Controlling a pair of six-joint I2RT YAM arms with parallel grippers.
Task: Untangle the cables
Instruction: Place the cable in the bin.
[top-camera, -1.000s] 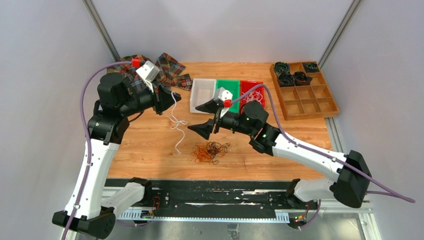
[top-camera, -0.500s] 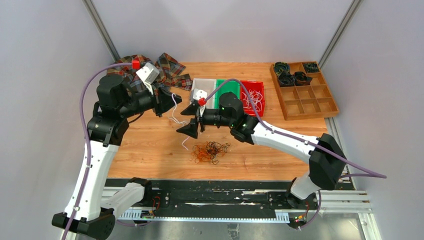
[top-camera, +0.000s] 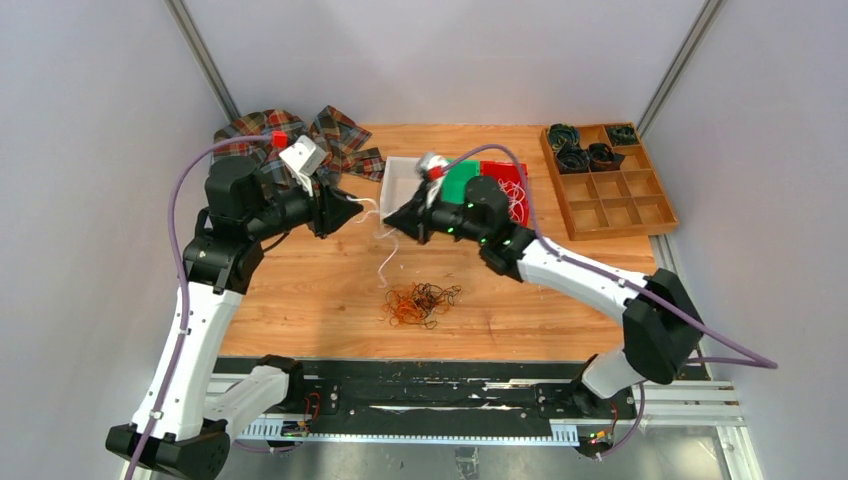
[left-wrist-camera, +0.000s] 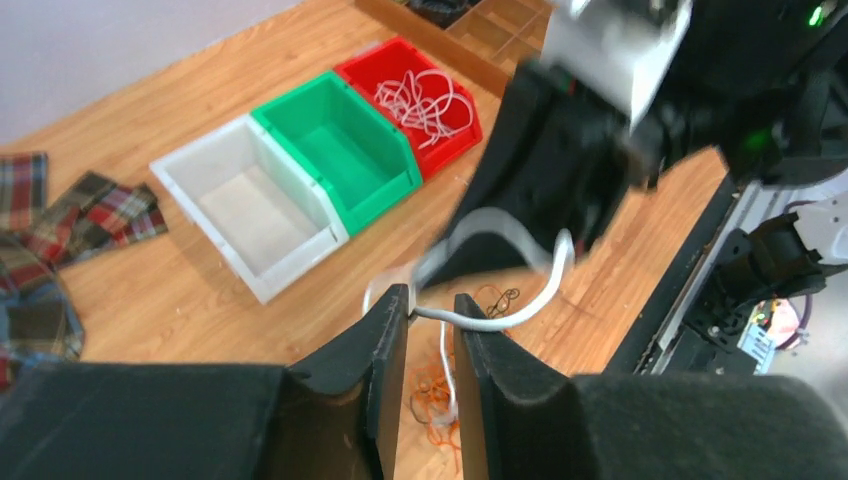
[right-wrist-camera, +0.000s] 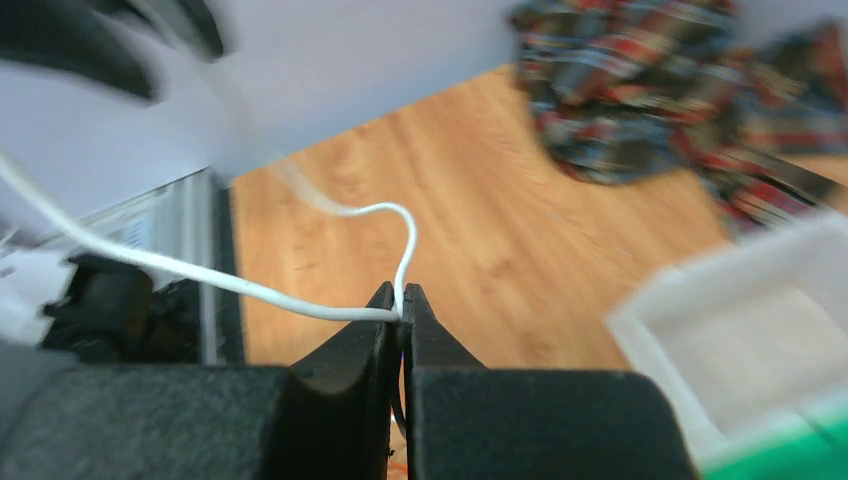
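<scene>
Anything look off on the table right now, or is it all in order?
Two oddities: a crumpled plaid cloth lies heaped at the far left corner, unrelated to cables, and the orange-black tangle sits loose on the table. The white cable spans both claws.

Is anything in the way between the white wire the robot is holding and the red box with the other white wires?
Partly: the right gripper grips the white wire, and the white bin and green bin stand before the red bin.

A robotics lab test cell: plain grey enclosure walls (top-camera: 90, 150), a wooden table (top-camera: 300, 290), and sorting bins (top-camera: 405, 180) indicate this.
</scene>
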